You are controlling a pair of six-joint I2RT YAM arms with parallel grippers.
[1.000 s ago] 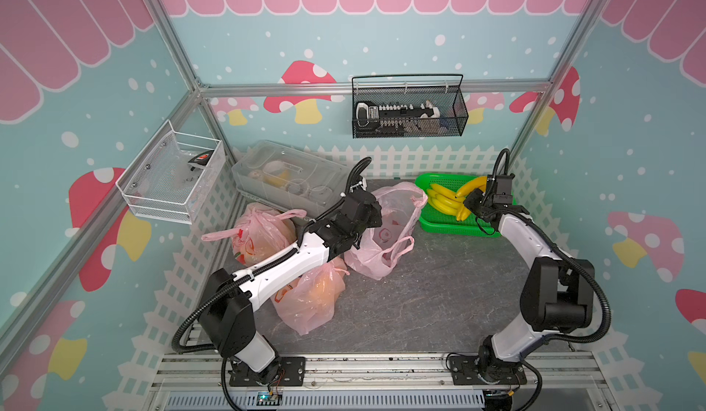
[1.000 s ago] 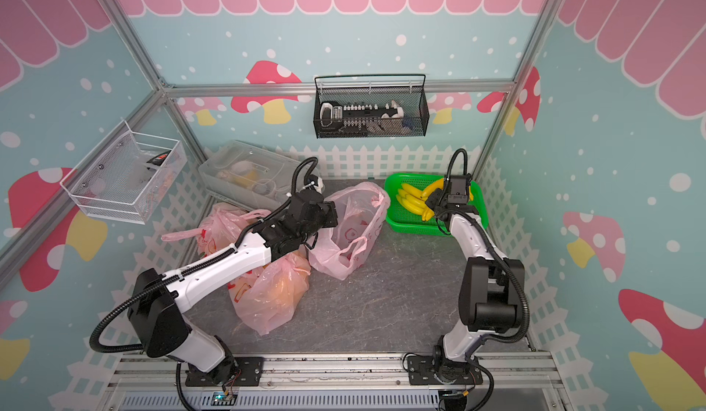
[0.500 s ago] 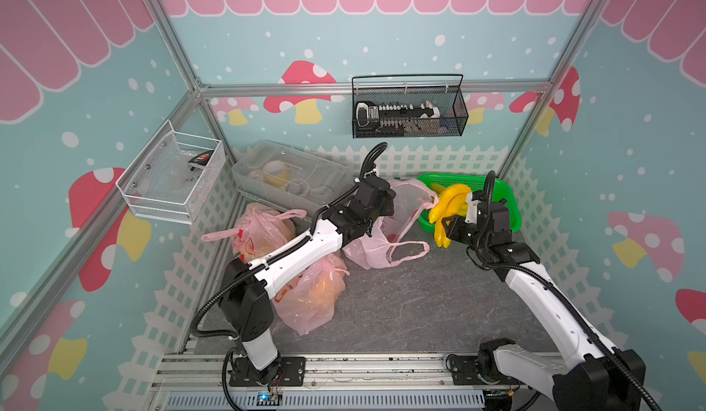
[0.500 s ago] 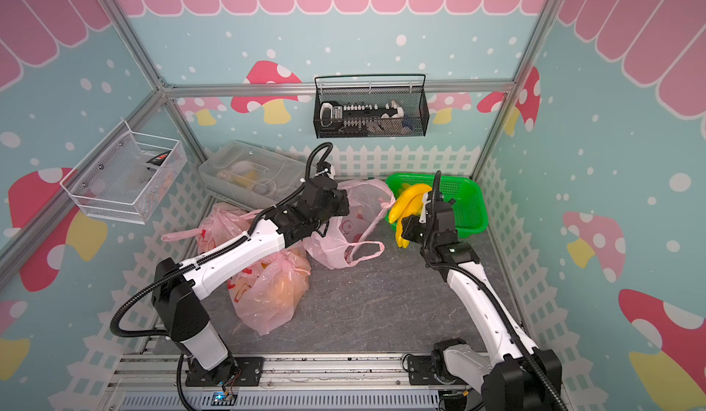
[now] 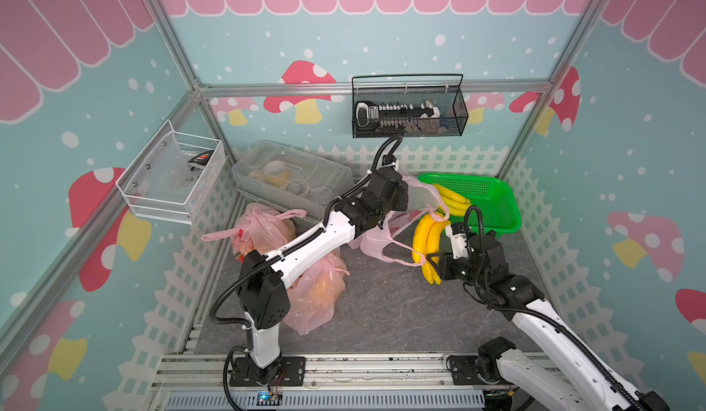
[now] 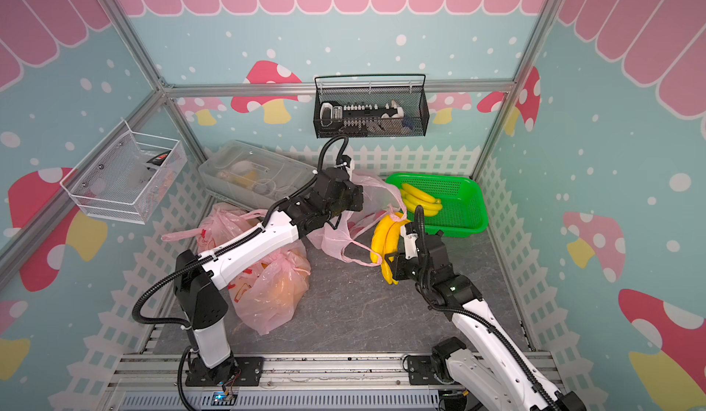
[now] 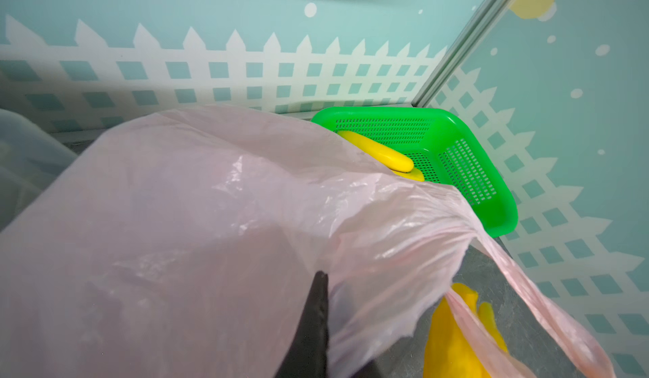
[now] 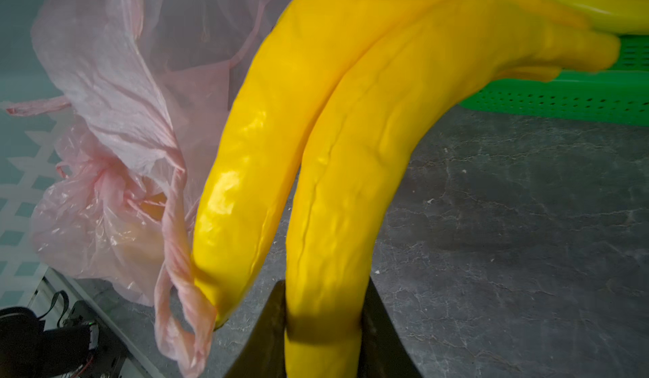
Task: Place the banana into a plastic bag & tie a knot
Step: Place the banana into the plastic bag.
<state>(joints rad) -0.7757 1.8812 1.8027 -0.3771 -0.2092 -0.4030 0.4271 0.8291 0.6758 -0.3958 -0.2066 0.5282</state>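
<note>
Two fruits make up the banana bunch (image 5: 426,239), clamped in the right gripper (image 5: 435,262), whose jaws are narrow around one banana near its tip. A second ago that gripper was down in the green basket (image 5: 496,214). Now the bunch hangs over the table beside the pink plastic bag (image 5: 376,237), with a handle loop (image 5: 401,254) brushing it, so insertion looks next. Its long axis runs near to far, tips nearest, crown toward the basket. Farther back, the left gripper (image 5: 405,199) is closed on the bag's rim and has raised it.
</note>
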